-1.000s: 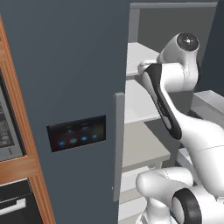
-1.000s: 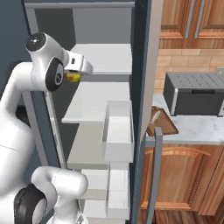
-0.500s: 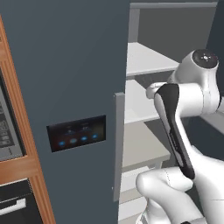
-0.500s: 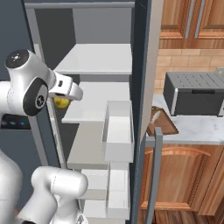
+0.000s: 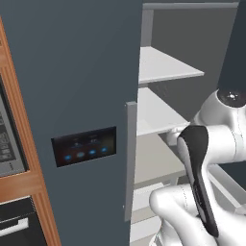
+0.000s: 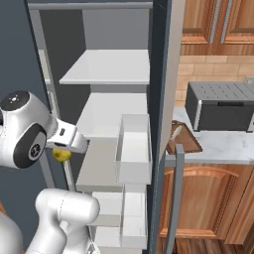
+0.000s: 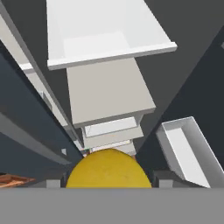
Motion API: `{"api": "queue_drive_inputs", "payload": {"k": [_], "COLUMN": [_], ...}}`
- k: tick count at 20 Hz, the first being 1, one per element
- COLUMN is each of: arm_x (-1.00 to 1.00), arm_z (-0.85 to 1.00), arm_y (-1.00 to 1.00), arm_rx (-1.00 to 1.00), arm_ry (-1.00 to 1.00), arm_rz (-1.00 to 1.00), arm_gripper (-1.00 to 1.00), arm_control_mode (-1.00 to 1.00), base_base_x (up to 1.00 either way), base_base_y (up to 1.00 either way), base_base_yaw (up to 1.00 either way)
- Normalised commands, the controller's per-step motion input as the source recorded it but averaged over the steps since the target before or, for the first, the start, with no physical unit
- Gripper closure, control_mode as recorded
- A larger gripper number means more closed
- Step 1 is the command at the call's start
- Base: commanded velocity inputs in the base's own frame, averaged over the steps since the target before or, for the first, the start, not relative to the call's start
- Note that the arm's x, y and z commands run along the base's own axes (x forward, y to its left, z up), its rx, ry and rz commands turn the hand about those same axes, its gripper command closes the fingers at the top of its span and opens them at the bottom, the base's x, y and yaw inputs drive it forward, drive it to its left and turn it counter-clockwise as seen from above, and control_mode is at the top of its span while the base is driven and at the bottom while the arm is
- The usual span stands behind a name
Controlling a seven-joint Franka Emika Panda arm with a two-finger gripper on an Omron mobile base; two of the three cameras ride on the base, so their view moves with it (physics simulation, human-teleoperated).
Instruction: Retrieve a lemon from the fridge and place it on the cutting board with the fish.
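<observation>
The pincer (image 6: 64,151) holds the lemon (image 6: 61,155) between its 2 fingers, gripped across the fruit's middle so it cannot roll free. It hangs just outside the fridge (image 6: 106,119), low before the shelves. Right of the fridge, the cutting board (image 6: 184,140) lies on the counter (image 6: 223,147), the drop point.

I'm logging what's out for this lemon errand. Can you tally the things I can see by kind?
Lemon, held in the gripper: 1
Fridge: 1
Door bins in the fridge: 2
Cutting board: 1
Toaster oven on the counter: 1
Total: 6
</observation>
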Motion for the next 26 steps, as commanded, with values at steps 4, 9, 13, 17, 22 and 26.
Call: {"api": "queue_drive_inputs", "payload": {"k": [4,9,13,17,22,26], "arm_x": [0.03,0.08,0.04,0.01,0.0,0.0], "arm_z": [-0.77,-0.67,-0.33,-0.24,-0.01,0.0], "arm_y": [0.0,0.0,0.0,0.0,0.0,0.0], "arm_rx": [-0.01,-0.01,0.0,0.0,0.0,0.0], "arm_ry": [0.19,0.14,0.12,0.09,0.0,0.0], "arm_rz": [0.01,0.0,0.0,0.0,0.0,0.0], "arm_gripper": [1.0,1.0,1.0,1.0,1.0,1.0], "arm_control_mode": [-1.0,-1.0,-1.0,-1.0,-1.0,-1.0], "base_base_x": [0.0,0.0,0.0,0.0,0.0,0.0], "base_base_y": [0.0,0.0,0.0,0.0,0.0,0.0], "base_base_yaw": [0.0,0.0,0.0,0.0,0.0,0.0]}}
